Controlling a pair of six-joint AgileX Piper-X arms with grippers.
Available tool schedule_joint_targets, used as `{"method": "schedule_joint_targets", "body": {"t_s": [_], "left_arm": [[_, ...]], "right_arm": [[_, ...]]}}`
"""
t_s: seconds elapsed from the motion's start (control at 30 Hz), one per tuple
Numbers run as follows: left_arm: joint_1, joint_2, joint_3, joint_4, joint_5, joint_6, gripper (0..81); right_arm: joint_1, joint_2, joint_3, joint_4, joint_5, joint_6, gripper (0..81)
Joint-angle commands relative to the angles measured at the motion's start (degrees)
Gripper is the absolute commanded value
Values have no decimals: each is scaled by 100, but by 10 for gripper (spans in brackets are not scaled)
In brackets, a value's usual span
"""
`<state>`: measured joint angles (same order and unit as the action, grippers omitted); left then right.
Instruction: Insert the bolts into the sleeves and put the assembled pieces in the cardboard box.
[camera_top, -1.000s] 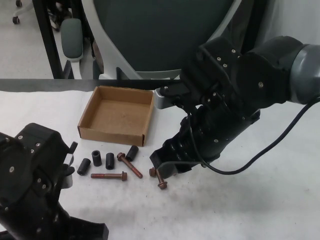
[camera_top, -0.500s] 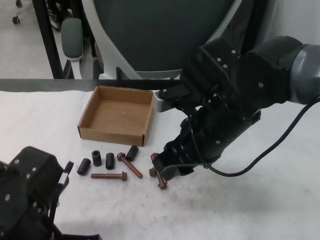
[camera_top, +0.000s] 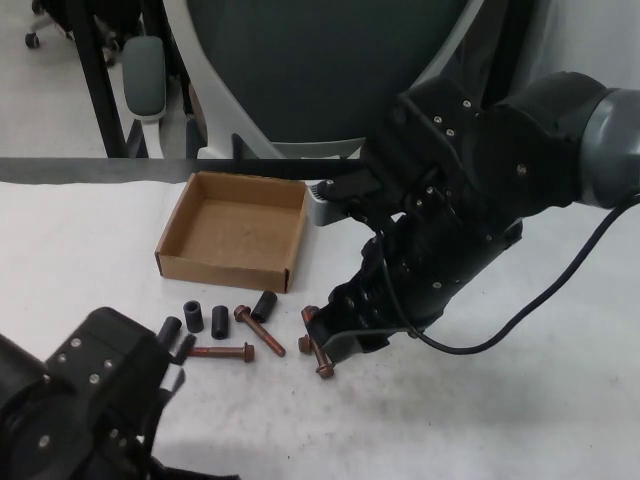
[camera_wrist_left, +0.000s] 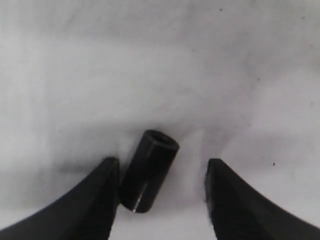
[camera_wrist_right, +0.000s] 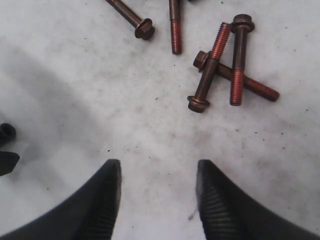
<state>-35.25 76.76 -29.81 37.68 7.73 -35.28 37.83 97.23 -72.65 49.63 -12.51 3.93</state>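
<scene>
**Here, both grippers open over loose parts**

Broadly, we see the white bench (camera_top: 520, 400) carrying everything, with the right arm (camera_top: 480, 180) bulking over its middle and the left arm (camera_top: 80, 400) low at the near corner. The cardboard box (camera_top: 222, 270) sits towards the far side, well apart from both grippers.

The right gripper (camera_wrist_right: 157, 167) hangs with its jaws spread, holding nothing, just short of three crossed bolts (camera_wrist_right: 210, 65). Two more bolts (camera_wrist_right: 131, 17) lie farther off, near the sleeves.

The left gripper (camera_wrist_left: 162, 165) is likewise spread. One black sleeve (camera_wrist_left: 149, 170) lies on its side between the fingers, against one of them and apart from the other. We count four more sleeves (camera_top: 219, 321) in the high view, lying just in front of the box.
</scene>
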Motion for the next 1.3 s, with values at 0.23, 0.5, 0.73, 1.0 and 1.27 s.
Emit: {"method": "schedule_joint_targets", "body": {"t_s": [0.23, 0.5, 0.73, 1.0, 1.27], "left_arm": [[-169, 25, 25, 266, -641, 1039, 495], [-199, 25, 25, 315, -871, 1439, 365], [-199, 25, 25, -8, -941, 1481, 283], [-199, 25, 25, -260, -941, 1481, 183], [-199, 25, 25, -191, -588, 1566, 8]], "right_arm": [[-18, -23, -55, 71, -23, -51, 447], [-18, -23, -55, 79, -23, -51, 447], [-18, -23, -55, 118, -23, -51, 447], [-18, -23, -55, 120, -23, -51, 447], [-18, -23, -55, 28, 200, -51, 447]]}}
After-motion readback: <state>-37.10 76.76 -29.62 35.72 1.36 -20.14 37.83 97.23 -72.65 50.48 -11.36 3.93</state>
